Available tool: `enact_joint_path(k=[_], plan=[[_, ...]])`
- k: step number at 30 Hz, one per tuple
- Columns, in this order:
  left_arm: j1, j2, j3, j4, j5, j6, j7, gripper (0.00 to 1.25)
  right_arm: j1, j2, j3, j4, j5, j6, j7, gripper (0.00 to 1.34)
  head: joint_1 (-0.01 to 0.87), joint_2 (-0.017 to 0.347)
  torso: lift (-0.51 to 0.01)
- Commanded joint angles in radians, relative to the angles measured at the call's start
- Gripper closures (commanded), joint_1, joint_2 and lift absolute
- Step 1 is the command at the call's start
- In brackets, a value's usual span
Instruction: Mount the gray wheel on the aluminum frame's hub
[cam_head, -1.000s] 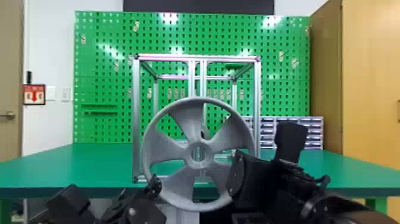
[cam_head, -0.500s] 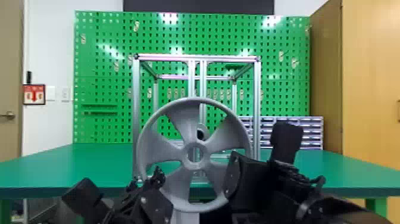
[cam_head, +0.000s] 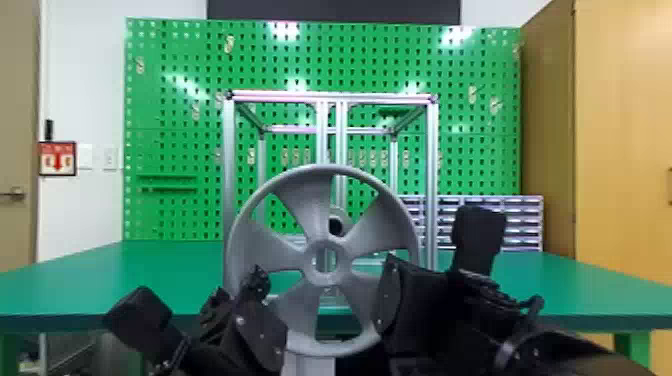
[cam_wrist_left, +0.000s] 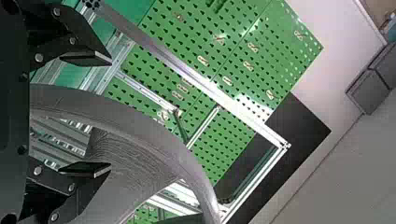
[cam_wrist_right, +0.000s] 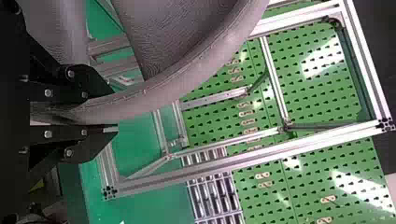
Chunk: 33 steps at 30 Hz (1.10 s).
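You're keeping one gray wheel (cam_head: 302, 200), five spokes, upright before the desk's (cam_head: 100, 280) front edge. Your right gripper (cam_head: 387, 300) is clamping the rim; your left gripper (cam_head: 267, 310) is holding its fingers apart, the rim passing between them. One aluminum frame (cam_head: 229, 175) is standing on the desk behind the wheel. One hub (cam_head: 340, 215) is showing through a gap between spokes, above the wheel's center hole. One drawer unit (cam_head: 522, 220) is sitting toward the back right corner. One red-and-white sign (cam_head: 57, 158), bearing an arrow, is hanging on the left wall.
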Motion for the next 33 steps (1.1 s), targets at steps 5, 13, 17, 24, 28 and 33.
enact_joint_path(k=[5, 13, 17, 24, 28, 33], plan=[[0.006, 0.001, -0.001, 0.0, 0.0, 0.02, 0.011, 0.48, 0.003, 0.001, -0.001, -0.002, 0.001, -0.018, 0.0, 1.09, -0.005, 0.006, -0.499], [0.006, 0.001, 0.002, -0.001, -0.003, 0.046, 0.022, 0.6, 0.003, 0.001, 0.002, -0.005, -0.002, -0.018, 0.0, 1.09, -0.005, 0.006, -0.499], [0.008, 0.001, 0.004, -0.008, -0.003, 0.054, 0.027, 0.74, 0.003, 0.001, 0.002, -0.006, -0.002, -0.019, 0.0, 1.09, -0.005, 0.006, -0.499], [0.009, 0.001, 0.004, -0.017, -0.006, 0.057, 0.03, 0.84, 0.005, 0.001, 0.002, -0.006, -0.002, -0.019, 0.0, 1.09, -0.005, 0.006, -0.499], [0.003, 0.001, 0.001, -0.024, -0.012, 0.064, 0.045, 0.84, 0.005, 0.001, 0.004, -0.006, 0.002, -0.021, 0.0, 1.09, -0.005, 0.006, -0.499], [0.002, 0.001, 0.004, -0.026, -0.018, 0.067, 0.051, 0.84, 0.006, 0.001, 0.004, -0.006, 0.001, -0.024, 0.0, 1.09, -0.005, 0.006, -0.499]])
